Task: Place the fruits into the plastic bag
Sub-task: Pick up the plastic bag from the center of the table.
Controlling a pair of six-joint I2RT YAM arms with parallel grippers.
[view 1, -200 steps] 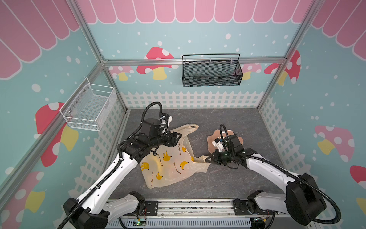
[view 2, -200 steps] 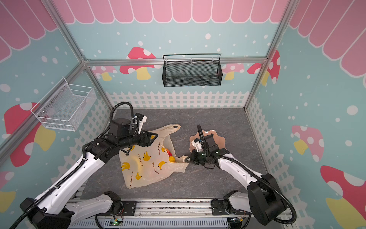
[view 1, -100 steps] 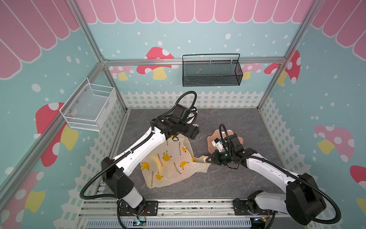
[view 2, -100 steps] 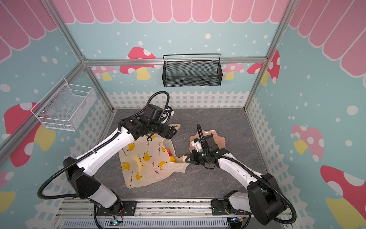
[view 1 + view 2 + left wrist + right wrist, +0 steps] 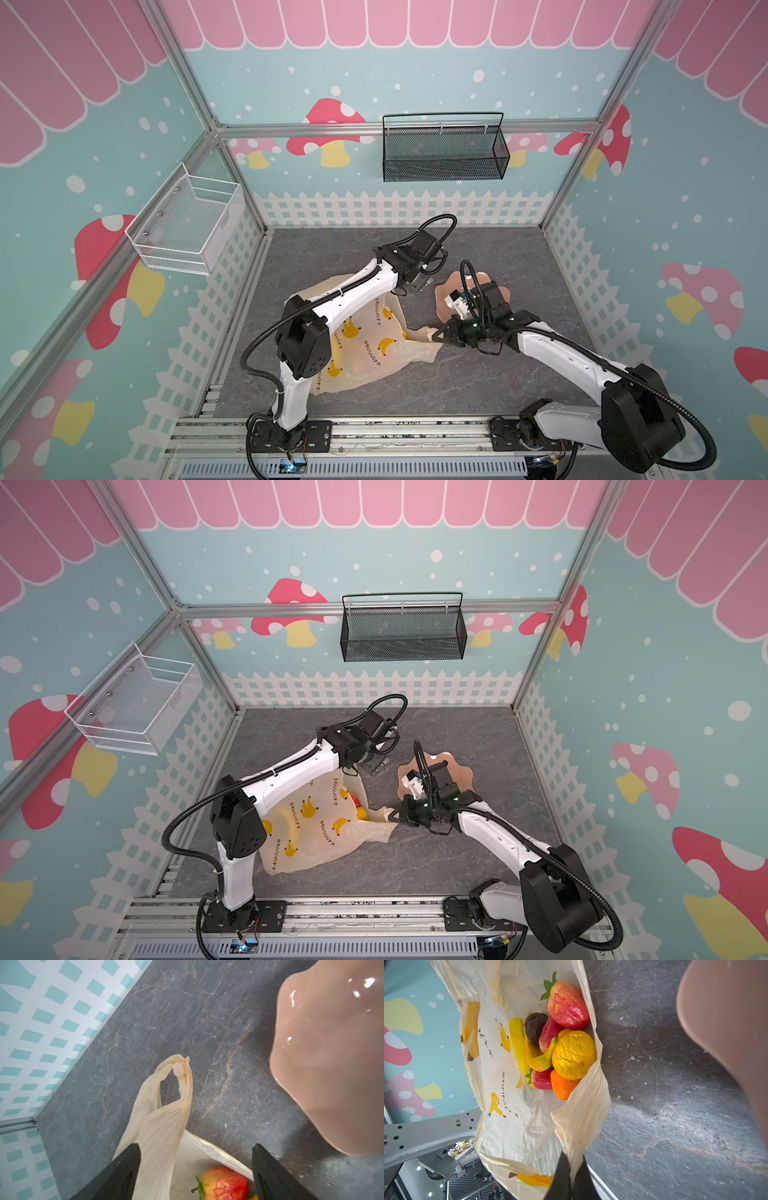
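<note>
1. LETTERING: The only writing in sight is on the plastic bag (image 5: pixel 374 353). Short lines of dark Japanese characters run between printed yellow bananas. They show in both top views (image 5: pixel 316 833) and, from inside the bag, in the right wrist view (image 5: pixel 508 1126). The characters are too small and creased to read.
2. THE BAG: Thin, cream, translucent and wrinkled, it lies on the grey marbled floor (image 5: pixel 519 257) at lower centre of both top views. Its mouth faces right, toward the pink wavy-edged plate (image 5: pixel 486 277) close by. One handle loop (image 5: pixel 164 1105) lies flat on the floor at the centre of the left wrist view.
3. THE FRUITS: They sit heaped inside the bag just behind its mouth, at upper centre of the right wrist view, all glossy with crackled skins.
   - A large red strawberry (image 5: pixel 566 1005) and two smaller strawberries (image 5: pixel 543 1079).
   - Two yellow bananas (image 5: pixel 519 1043).
   - A dark brown round fruit (image 5: pixel 534 1026).
   - A wrinkled yellow round fruit (image 5: pixel 574 1055).
   - An orange tangerine (image 5: pixel 562 1086).
   - In a top view, a red fruit and an orange one (image 5: pixel 362 812) peek out of the mouth.
4. RIGHT GRIPPER: The right gripper (image 5: pixel 572 1159) is clamped on the cream film at the rim of the bag's mouth, right of centre in both top views (image 5: pixel 438 334).
5. LEFT GRIPPER: The left gripper (image 5: pixel 195 1145) has its jaws spread wide and grips nothing. It hangs over the handle loop, between bag and plate, at the centre of the top views (image 5: pixel 376 766).
</note>
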